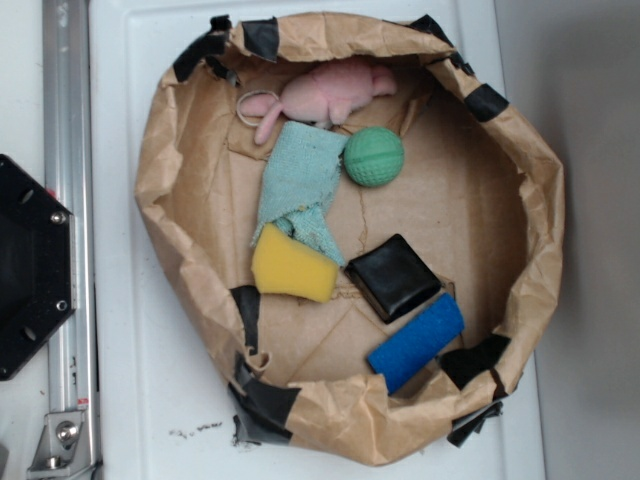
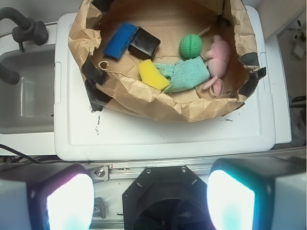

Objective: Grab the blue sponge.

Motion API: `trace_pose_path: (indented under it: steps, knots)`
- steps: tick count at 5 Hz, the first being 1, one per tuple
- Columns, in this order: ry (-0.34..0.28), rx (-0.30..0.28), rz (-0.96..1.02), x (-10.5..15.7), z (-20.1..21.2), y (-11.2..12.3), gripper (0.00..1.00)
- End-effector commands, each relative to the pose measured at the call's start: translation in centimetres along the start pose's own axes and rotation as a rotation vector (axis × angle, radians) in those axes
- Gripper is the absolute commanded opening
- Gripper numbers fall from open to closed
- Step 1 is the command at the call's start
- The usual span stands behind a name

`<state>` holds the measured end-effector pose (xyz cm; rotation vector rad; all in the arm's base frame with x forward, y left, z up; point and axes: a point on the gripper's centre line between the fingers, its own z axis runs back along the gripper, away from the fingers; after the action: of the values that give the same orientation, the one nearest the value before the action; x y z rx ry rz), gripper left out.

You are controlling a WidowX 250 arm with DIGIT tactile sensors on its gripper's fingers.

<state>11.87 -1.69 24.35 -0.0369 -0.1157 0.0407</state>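
A: Blue sponge (image 1: 417, 341)?
B: Inside the brown paper nest (image 1: 545, 215), by the wall, touching the black block (image 1: 392, 276). Yellow sponge (image 1: 292, 269) and teal cloth (image 1: 298, 190) further along.
A: Hand (image 2: 151, 201)?
B: Open, fingers (image 2: 230, 199) spread wide, well apart from the nest, nothing held.
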Motion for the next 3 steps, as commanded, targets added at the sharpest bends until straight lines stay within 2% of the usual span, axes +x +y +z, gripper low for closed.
trace_pose_path:
  steps: [1, 2, 3]
  knots:
    - [0.000, 0.000, 0.000, 0.0, 0.0, 0.0, 1.00]
    - [-0.038, -0.085, 0.132, 4.5, -4.9, 2.1, 1.00]
    - [-0.080, -0.146, 0.389, 8.7, -8.5, 2.3, 1.00]
